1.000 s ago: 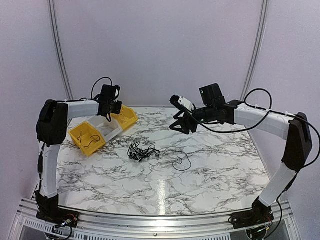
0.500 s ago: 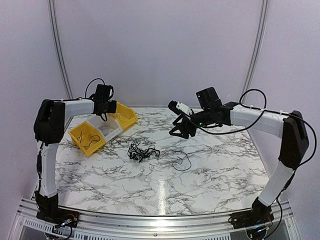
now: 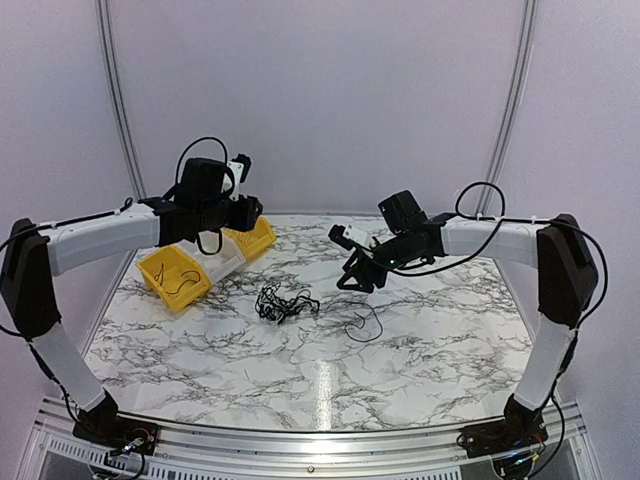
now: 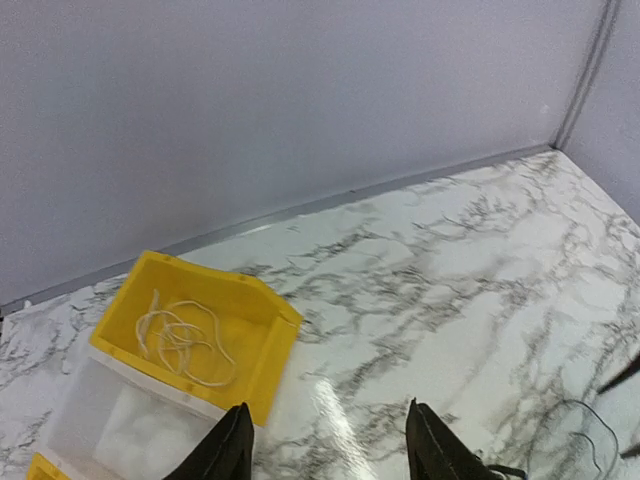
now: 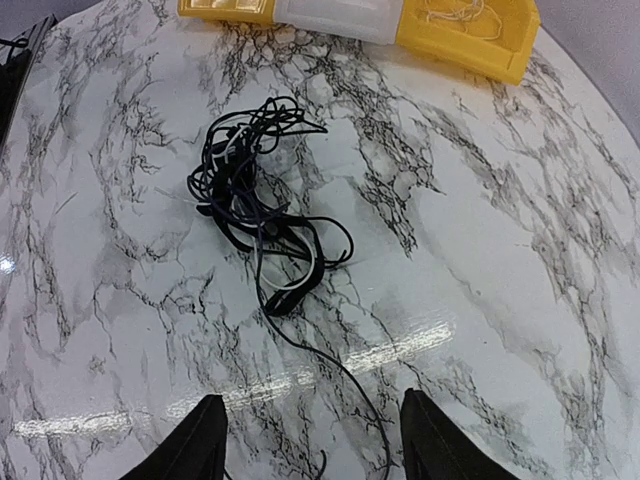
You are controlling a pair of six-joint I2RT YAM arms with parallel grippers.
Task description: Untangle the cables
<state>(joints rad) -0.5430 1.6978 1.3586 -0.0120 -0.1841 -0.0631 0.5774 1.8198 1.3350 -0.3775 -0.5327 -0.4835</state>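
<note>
Right gripper [image 5: 312, 442] hangs partly spread with nothing in it, aimed at the tangled clump of thin black cables [image 5: 255, 205] lying mid-table. Left gripper [image 4: 328, 452] is spread and empty too, up by the yellow plastic bin [image 4: 262, 355]. Looks like the reach-in step to me. Next it should drop and pinch one loop. There's plenty of bare white marble-look tabletop [image 3: 430, 340] to drag strands across.

Free passage was left over the near white marble-patterned tabletop [image 3: 400, 390]; the far left was blocked by yellow and clear plastic bins [image 3: 150, 268], the middle by tangled thin black cables [image 3: 283, 302].
</note>
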